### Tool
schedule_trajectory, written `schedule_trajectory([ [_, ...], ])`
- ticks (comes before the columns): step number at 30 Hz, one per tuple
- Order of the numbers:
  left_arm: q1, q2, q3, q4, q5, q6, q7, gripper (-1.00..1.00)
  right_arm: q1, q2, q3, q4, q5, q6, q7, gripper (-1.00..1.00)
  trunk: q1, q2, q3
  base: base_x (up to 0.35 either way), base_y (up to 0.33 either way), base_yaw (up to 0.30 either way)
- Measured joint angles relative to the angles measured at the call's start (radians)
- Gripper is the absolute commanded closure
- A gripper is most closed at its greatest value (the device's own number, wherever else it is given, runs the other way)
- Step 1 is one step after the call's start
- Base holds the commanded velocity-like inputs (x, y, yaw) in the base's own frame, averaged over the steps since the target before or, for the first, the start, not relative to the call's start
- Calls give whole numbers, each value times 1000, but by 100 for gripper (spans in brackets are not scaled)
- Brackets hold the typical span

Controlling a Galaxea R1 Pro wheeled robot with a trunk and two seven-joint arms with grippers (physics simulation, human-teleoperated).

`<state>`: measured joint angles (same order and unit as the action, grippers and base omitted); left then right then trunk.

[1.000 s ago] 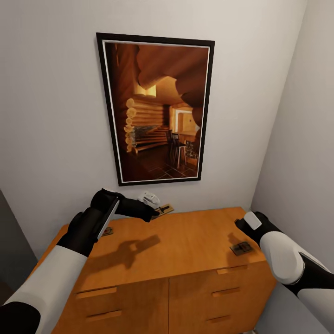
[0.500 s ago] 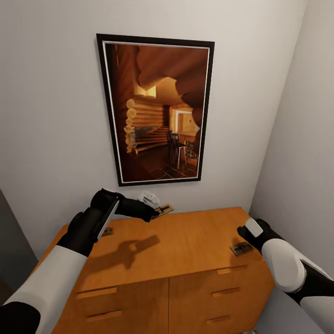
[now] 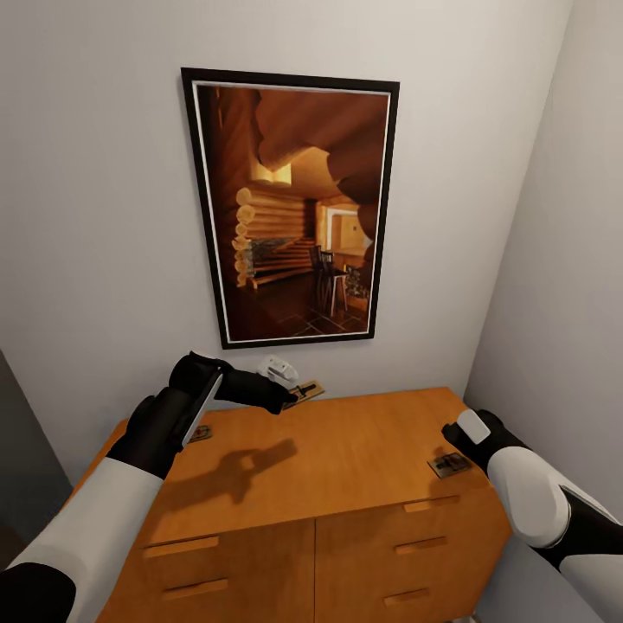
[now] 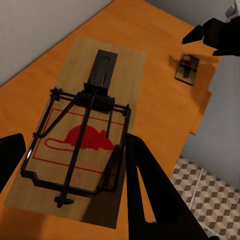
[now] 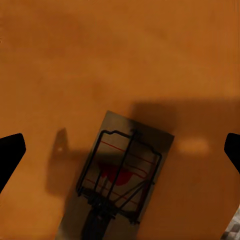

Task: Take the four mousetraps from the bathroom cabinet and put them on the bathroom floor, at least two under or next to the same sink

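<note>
1. Two tools, two traps: my left tool (image 3: 281, 394) holds one mousetrap (image 4: 85, 135) pinched at its edge, lifted above the back of the cabinet (image 3: 346, 450). One dark finger (image 4: 150, 195) lies against the board's near side in the left wrist view.
2. My right tool (image 3: 459, 433) hovers over a second mousetrap (image 5: 117, 182) near the cabinet's right front corner. Its fingers are spread wide to either side and not touching the board.
3. A third mousetrap (image 3: 201, 433) lies on the top by my left forearm; I can't find the fourth.
4. Risk on the left: the grip is only on the board's rim, so a quick swing could let it pivot and fall back on the top.
5. Risk on the right: the board is thin and flat, so closing too high would miss it, and pushing it sideways could slide it off the edge toward the bathroom floor (image 4: 210, 195) below, landing away from any sink.
</note>
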<state>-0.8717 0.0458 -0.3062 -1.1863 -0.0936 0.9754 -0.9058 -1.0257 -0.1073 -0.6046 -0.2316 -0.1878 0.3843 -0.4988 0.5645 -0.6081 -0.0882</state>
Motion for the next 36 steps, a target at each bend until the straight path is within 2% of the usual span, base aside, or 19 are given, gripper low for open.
schedule_trajectory([
  [7,0,0,0,0,0,0,0,100,0,1,0,0,-1,0,0,-100,0,0,0,0,0,0],
  [19,0,-2,0,0,0,0,0,100,0,3,0,1,-2,0,0,-100,-46,84,38,0,0,0],
  [36,0,-2,0,0,0,0,0,100,0,3,1,2,0,0,1,-100,-46,84,38,0,0,0],
])
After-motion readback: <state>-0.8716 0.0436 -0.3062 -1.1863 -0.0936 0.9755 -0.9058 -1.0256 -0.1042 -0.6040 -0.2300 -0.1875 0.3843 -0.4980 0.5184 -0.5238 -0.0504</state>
